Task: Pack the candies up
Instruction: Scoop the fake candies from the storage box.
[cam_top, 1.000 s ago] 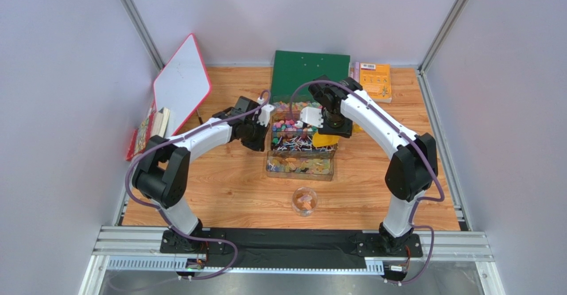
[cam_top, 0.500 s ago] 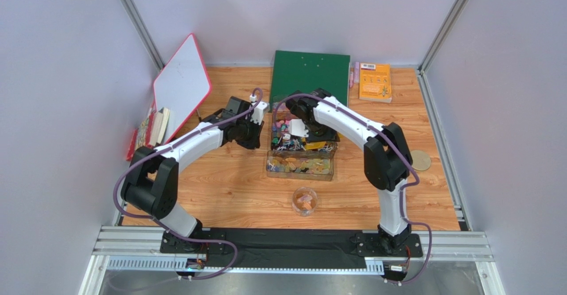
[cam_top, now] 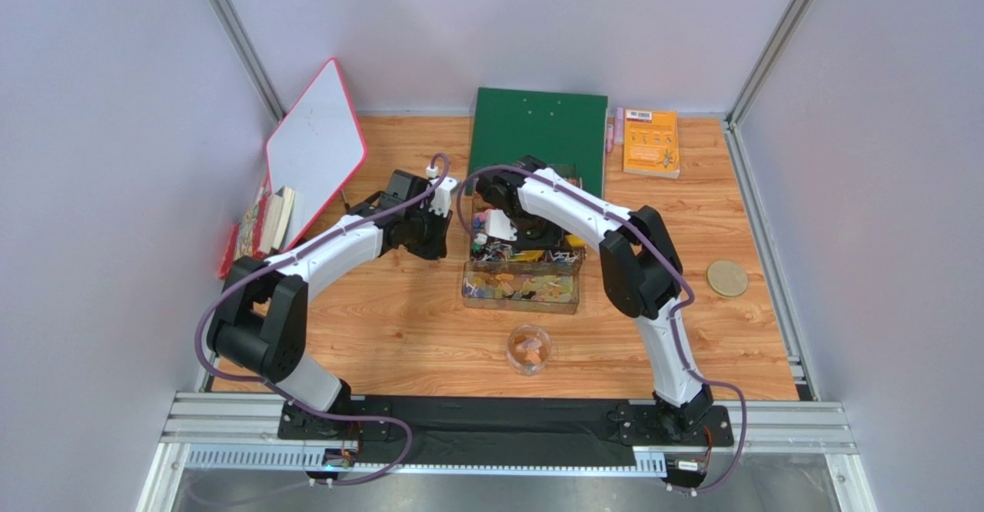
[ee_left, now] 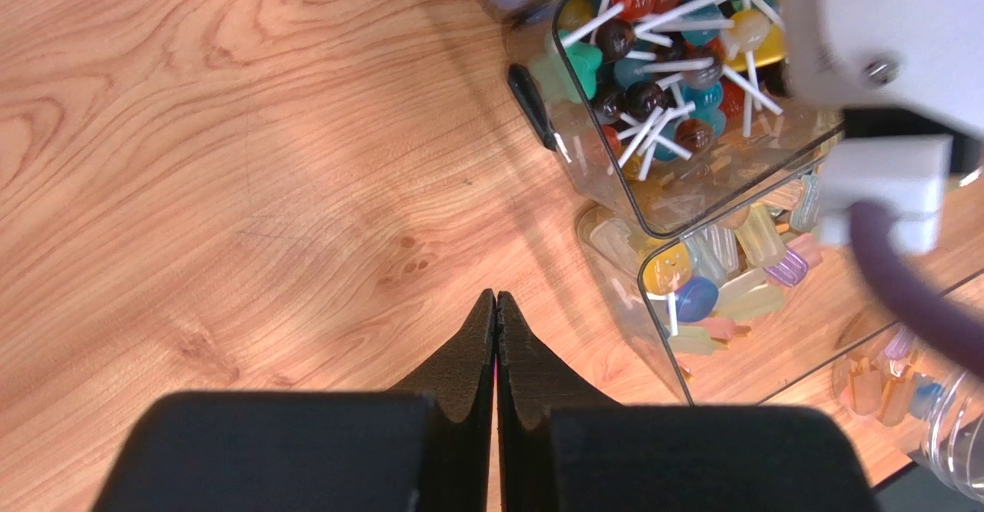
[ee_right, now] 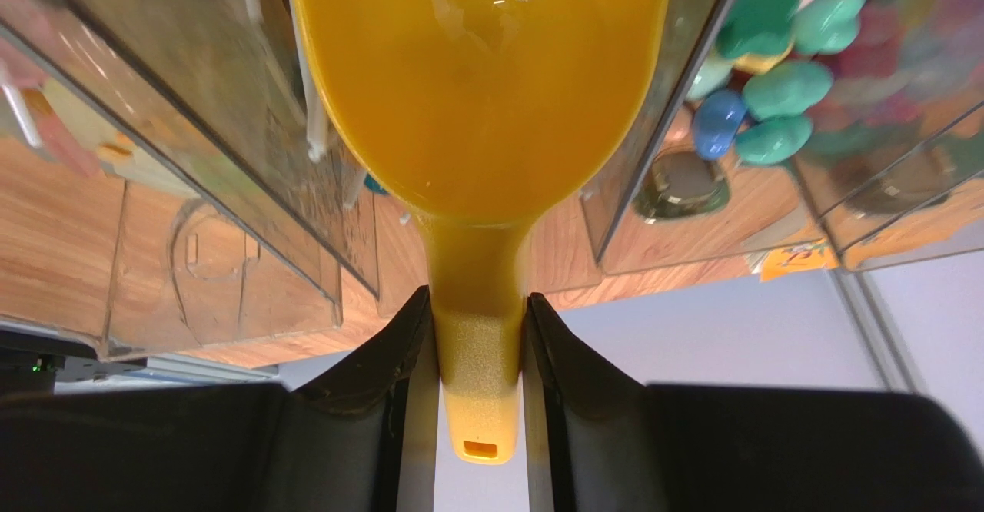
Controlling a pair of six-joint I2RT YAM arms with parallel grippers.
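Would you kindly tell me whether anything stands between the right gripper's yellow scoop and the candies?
Yes: in the right wrist view a clear bin wall runs between the yellow scoop, held by its handle in the right gripper, and the green and blue candies to its right.

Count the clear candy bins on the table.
4 visible, in a row: the nearest bin, toward the arm bases; the lollipop bin behind it; the next bin and the farthest bin, both partly under the right arm.
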